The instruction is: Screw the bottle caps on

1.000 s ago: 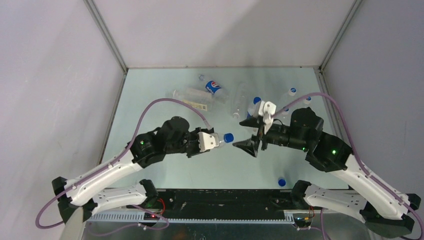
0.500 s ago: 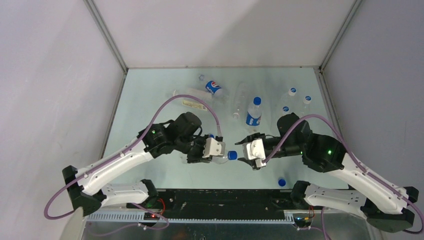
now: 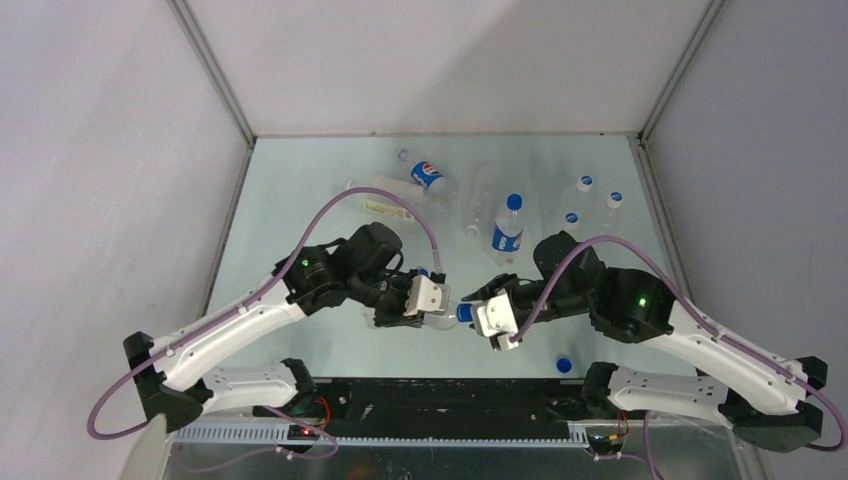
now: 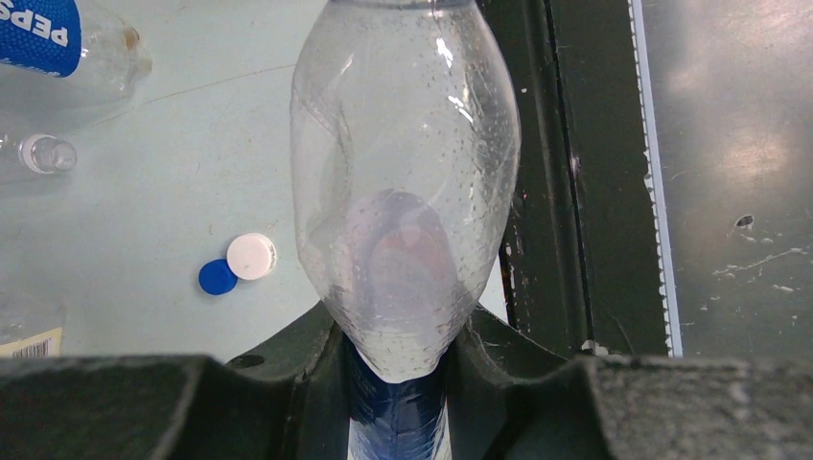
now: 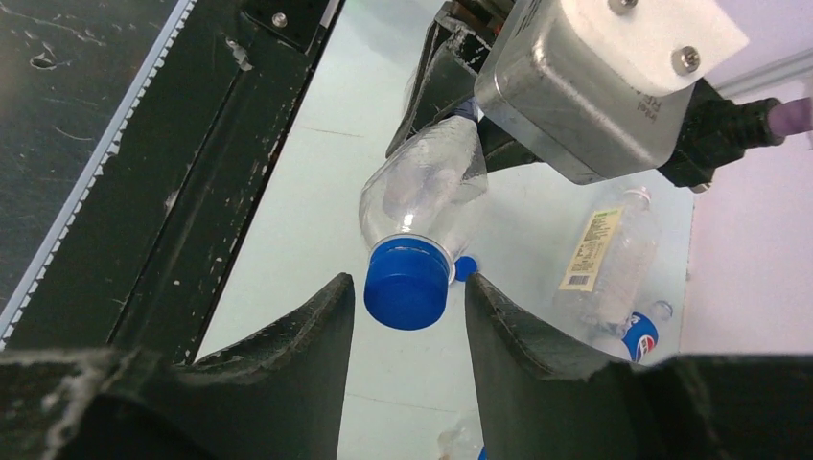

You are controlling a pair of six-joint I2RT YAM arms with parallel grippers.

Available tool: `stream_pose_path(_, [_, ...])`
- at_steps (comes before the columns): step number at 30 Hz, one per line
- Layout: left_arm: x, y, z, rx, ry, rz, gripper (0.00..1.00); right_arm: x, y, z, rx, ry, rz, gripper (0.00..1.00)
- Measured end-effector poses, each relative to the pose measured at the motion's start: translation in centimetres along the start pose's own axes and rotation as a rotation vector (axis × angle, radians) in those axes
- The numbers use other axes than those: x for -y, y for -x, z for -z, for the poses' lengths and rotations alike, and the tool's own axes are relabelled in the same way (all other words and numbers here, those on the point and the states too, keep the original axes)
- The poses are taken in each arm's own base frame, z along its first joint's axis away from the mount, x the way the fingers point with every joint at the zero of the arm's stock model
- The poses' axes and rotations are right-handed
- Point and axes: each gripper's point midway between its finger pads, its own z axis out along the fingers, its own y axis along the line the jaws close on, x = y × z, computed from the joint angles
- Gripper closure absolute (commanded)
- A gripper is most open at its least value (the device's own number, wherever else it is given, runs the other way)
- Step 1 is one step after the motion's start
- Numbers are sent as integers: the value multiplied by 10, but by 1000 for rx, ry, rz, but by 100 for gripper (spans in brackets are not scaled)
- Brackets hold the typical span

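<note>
My left gripper [image 4: 398, 383] is shut on a clear bottle [image 4: 403, 172], held well above the table's near part [image 3: 440, 318]. Its neck points right and carries a blue cap [image 5: 406, 284] [image 3: 464, 312]. My right gripper [image 5: 409, 280] [image 3: 478, 316] faces the neck end. One finger stands on each side of that cap, with a narrow gap showing on both sides, so it is open around it. A loose blue cap [image 4: 218, 277] and a white cap [image 4: 252, 256] lie together on the table under the bottle.
An upright blue-labelled bottle [image 3: 508, 228] stands mid-table, and three small capped bottles [image 3: 584, 190] stand at the back right. Lying bottles [image 3: 428, 175] are at the back centre, one with a pale label [image 5: 604, 249]. Another blue cap [image 3: 563, 364] lies by the front edge.
My right arm swung down and toward the front edge to the bottle's neck, and its jaws narrowed around the cap. My left arm brought the bottle nearer the front edge, then held still.
</note>
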Motion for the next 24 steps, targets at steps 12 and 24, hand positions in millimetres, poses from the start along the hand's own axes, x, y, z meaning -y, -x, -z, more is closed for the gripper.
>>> stream_pose_path(12, [-4, 4, 1, 17, 16, -5, 100, 3, -8, -3, -49, -20, -18, 98])
stream_pose_path(24, [-34, -4, 17, 77, 351, -24, 100, 33, -11, -14, -46, -278, -645, 100])
